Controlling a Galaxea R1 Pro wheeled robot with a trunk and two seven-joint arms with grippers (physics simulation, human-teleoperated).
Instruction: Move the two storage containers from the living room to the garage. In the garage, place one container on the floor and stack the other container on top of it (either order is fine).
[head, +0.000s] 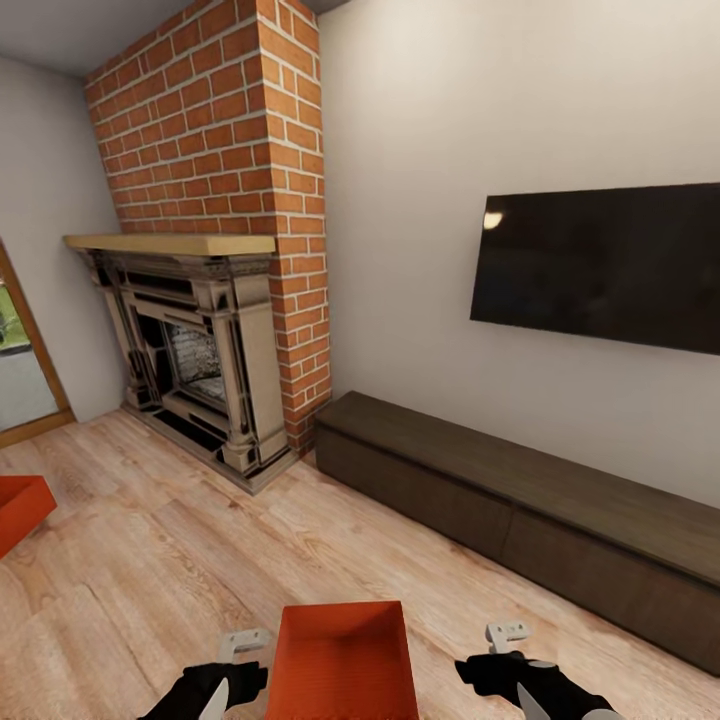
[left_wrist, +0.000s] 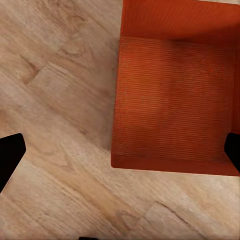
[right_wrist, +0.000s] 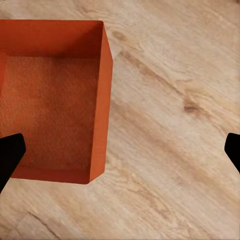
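Observation:
One orange-red storage container (head: 345, 660) sits on the light wood floor at the bottom centre of the head view, between my two arms. Its ribbed inside is empty, as the left wrist view (left_wrist: 175, 100) and the right wrist view (right_wrist: 50, 100) both show. The second storage container (head: 20, 510) lies at the left edge, partly cut off. My left gripper (head: 222, 690) hovers open beside the near container's left wall, and my right gripper (head: 520, 685) hovers open off its right side. Both wrist views show the fingers (left_wrist: 10, 155) (right_wrist: 10, 155) spread wide and holding nothing.
A brick fireplace (head: 200, 350) with a wood mantel stands ahead on the left. A long dark cabinet (head: 520, 500) runs along the wall under a wall TV (head: 600, 265). A wood-framed doorway (head: 25, 380) shows at the far left. Open wood floor lies between me and the fireplace.

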